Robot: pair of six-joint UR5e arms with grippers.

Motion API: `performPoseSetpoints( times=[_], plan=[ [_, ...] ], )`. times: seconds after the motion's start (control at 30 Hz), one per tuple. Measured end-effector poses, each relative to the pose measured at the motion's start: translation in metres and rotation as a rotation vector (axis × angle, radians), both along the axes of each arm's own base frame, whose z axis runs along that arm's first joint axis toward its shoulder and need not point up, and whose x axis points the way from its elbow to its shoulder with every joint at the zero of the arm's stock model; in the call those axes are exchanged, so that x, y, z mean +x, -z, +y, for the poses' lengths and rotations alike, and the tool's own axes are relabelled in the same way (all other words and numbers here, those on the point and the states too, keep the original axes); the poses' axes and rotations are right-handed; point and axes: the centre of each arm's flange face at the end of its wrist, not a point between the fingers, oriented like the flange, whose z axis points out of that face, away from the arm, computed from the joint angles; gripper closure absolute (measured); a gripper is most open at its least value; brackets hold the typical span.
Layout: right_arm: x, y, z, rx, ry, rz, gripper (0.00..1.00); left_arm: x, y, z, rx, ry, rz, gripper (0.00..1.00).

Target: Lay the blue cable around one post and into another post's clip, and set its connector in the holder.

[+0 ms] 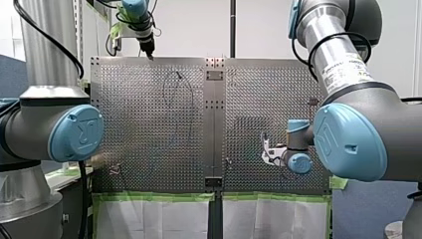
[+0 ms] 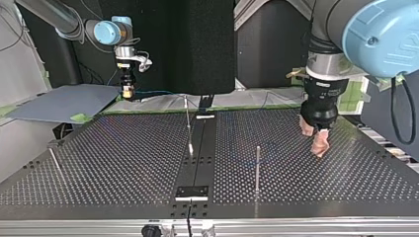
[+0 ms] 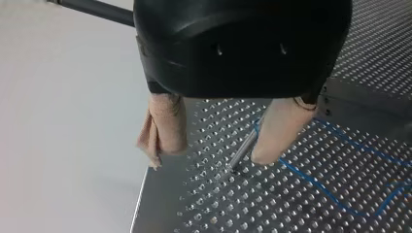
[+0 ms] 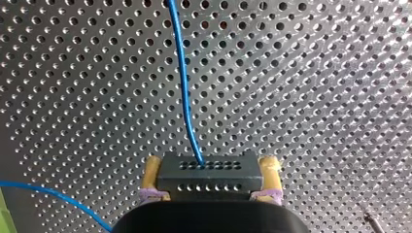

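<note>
In the right wrist view my right gripper (image 4: pixel 209 171) has its yellow pads shut on a dark grey connector (image 4: pixel 209 174) with rows of holes. The blue cable (image 4: pixel 184 87) runs out of the connector and away over the perforated plate. My left gripper (image 3: pixel 210 159) hangs open near the plate's corner, beige pads apart and nothing held. A thin metal post (image 3: pixel 243 150) stands just ahead of its fingers, and the cable (image 3: pixel 316 180) lies on the plate beside it. In the top view, my left gripper (image 2: pixel 314 139) is at the right and my right gripper (image 2: pixel 128 91) far back at the left.
More thin posts stand on the plate in the top view: one right of the middle (image 2: pixel 257 168), one on the centre strip (image 2: pixel 188 118), one at the left edge (image 2: pixel 54 160). A small black bracket (image 2: pixel 192 192) sits at the near end of the centre strip.
</note>
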Motion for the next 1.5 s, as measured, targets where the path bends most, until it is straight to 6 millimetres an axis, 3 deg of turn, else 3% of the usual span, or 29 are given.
performPoseSetpoints(
  times=[0.9,1.5],
  plan=[
    [-0.0003,0.0016,0.0007,0.006,0.000,0.005,0.81,-0.0018,0.0001,-0.0033,0.258,0.074,0.017,0.00],
    [-0.0005,0.0022,0.0007,0.006,0.001,0.007,0.81,-0.0025,0.0001,-0.0036,0.277,0.073,0.019,0.00]
  ],
)
